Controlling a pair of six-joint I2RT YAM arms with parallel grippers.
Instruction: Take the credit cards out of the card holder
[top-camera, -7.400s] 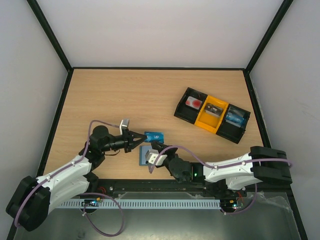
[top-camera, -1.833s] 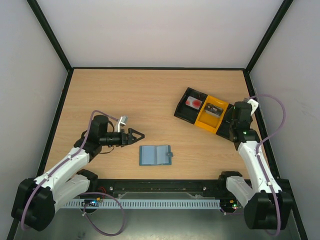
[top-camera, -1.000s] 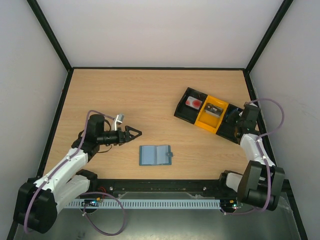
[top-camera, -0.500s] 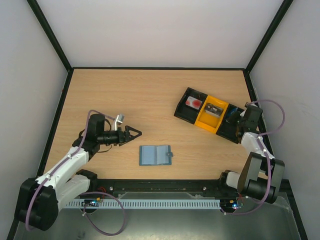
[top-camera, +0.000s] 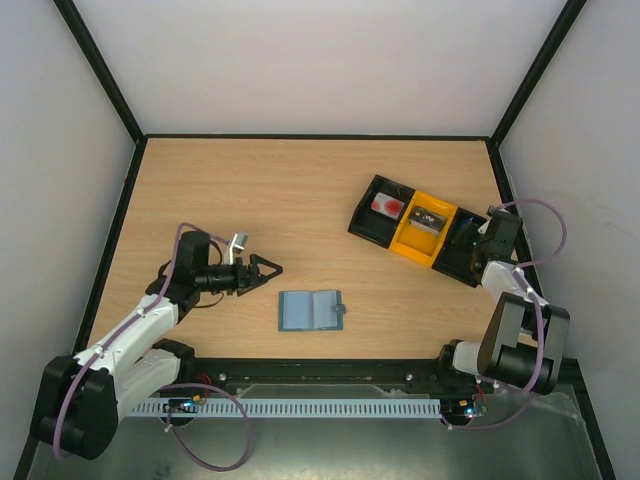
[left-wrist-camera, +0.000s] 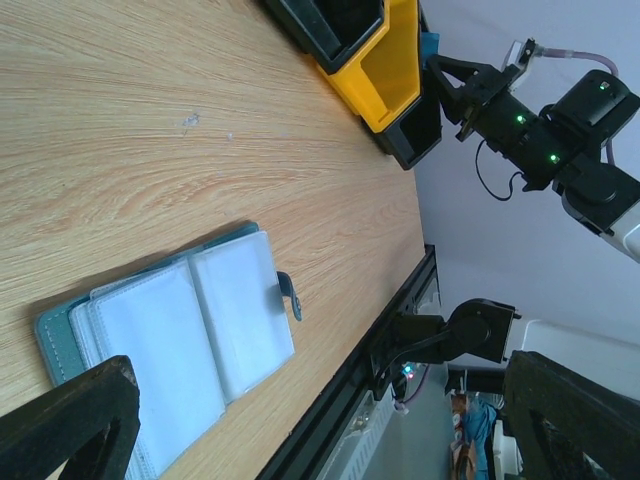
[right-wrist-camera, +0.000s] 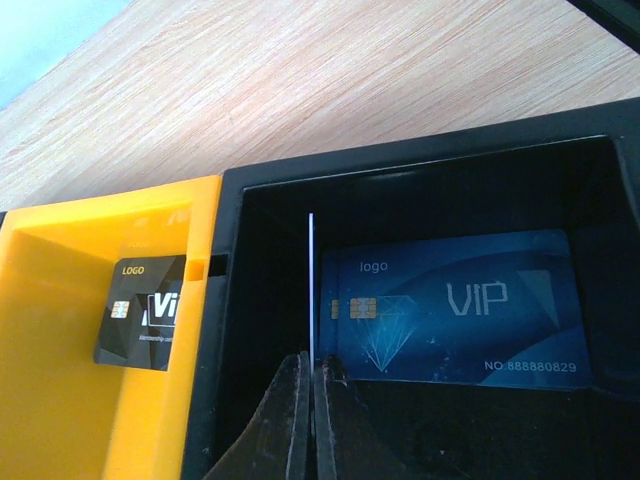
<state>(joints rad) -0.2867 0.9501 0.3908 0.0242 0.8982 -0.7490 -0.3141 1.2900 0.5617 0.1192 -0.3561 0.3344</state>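
The grey-blue card holder (top-camera: 309, 311) lies open and flat near the table's front edge; its clear inner pockets (left-wrist-camera: 170, 340) look pale. My left gripper (top-camera: 268, 269) hovers open just left of it, nothing between its fingers (left-wrist-camera: 70, 420). My right gripper (right-wrist-camera: 311, 362) is shut on a thin card (right-wrist-camera: 311, 290), seen edge-on, held upright over the tray's right black compartment. A blue VIP card (right-wrist-camera: 450, 305) lies flat in that compartment. In the top view the right gripper (top-camera: 483, 243) sits at the tray's right end.
The black-and-yellow three-compartment tray (top-camera: 358, 220) stands at the back right. Its yellow middle compartment (top-camera: 424, 230) holds a black card (right-wrist-camera: 140, 310); the left one holds a red-marked card (top-camera: 386, 206). Black frame rails edge the table.
Over several seconds the right arm swung from the card holder to the tray with a card, and the left gripper drew back leftward. In the last second almost nothing moved.
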